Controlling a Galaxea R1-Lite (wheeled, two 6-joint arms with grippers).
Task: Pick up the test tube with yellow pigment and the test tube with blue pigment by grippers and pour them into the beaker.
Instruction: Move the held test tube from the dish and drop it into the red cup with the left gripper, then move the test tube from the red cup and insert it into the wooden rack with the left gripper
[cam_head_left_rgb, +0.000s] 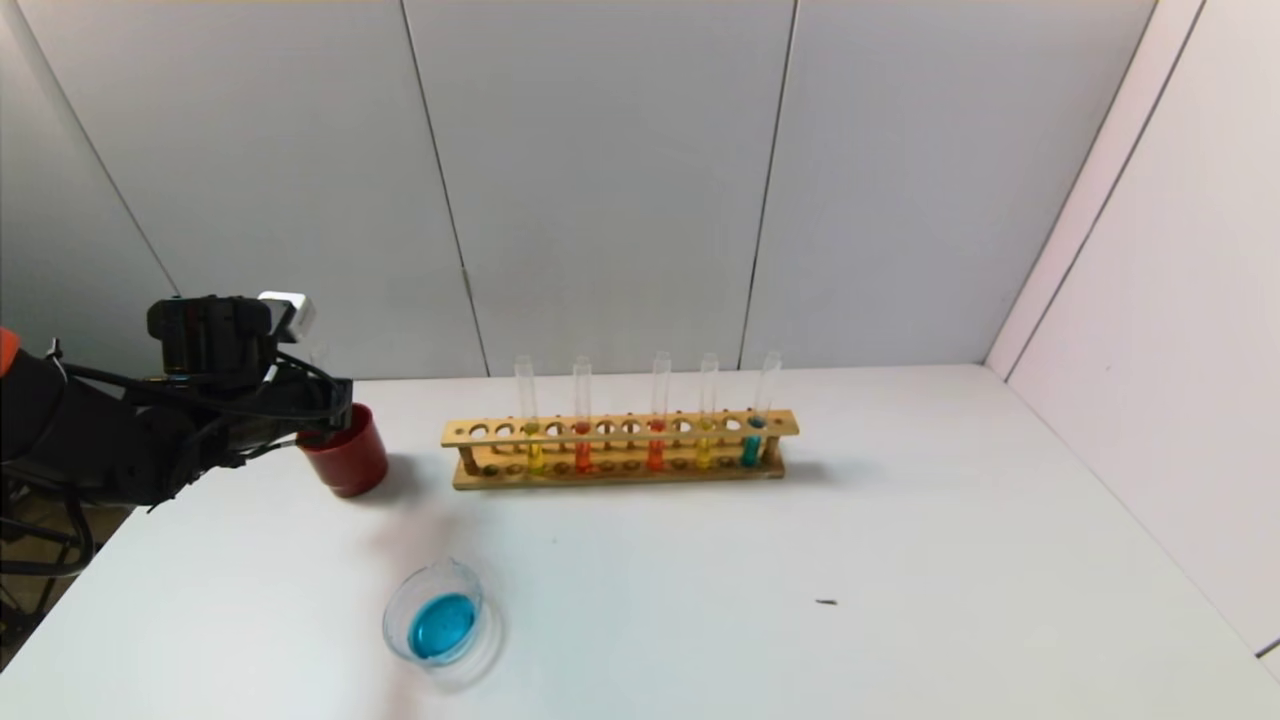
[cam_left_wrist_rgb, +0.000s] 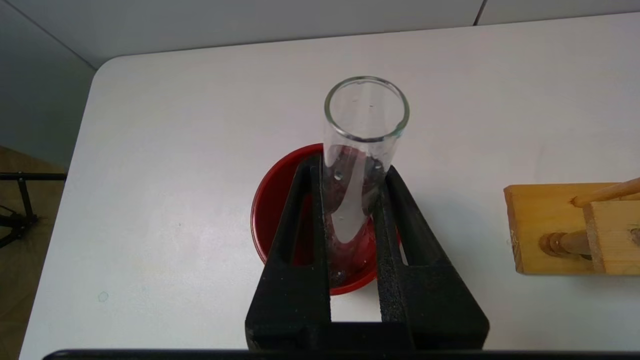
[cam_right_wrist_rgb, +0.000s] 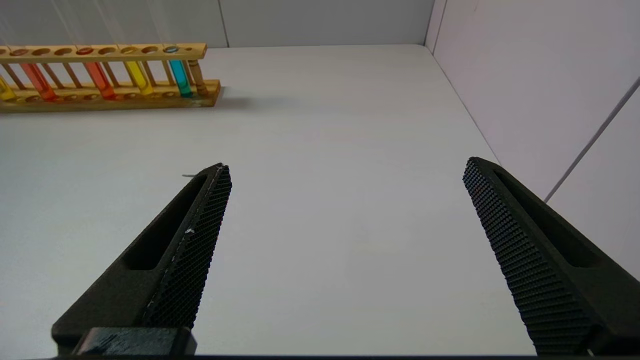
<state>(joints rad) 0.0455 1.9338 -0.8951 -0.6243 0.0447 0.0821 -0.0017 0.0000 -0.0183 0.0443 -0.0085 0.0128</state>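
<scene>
The left gripper (cam_left_wrist_rgb: 350, 220) hangs over the red cup (cam_head_left_rgb: 345, 455) at about 9 o'clock on the table (cam_head_left_rgb: 900, 560), its jaws clamped on an upright, emptied tube (cam_left_wrist_rgb: 362, 150). The tube's lower end dips inside the cup; only droplets cling to the glass, and it looks to be the blue-pigment tube, though nothing in it shows colour.

The beaker (cam_head_left_rgb: 437, 625) sits at about 7 o'clock, near the front edge, well apart from the cup, with cyan liquid pooled in its base.

The wooden rack (cam_head_left_rgb: 620, 450) stands across the middle, toward 12 o'clock, just beside the cup. It holds five upright tubes: yellow tube (cam_head_left_rgb: 532, 420) at the left end, then two orange-red ones, a second yellow, and a teal tube (cam_head_left_rgb: 757, 425) at the right end.

The right gripper (cam_right_wrist_rgb: 345, 220) hovers high over bare table toward 3 o'clock, well apart from the rack, its jaws wide apart and holding nothing.
</scene>
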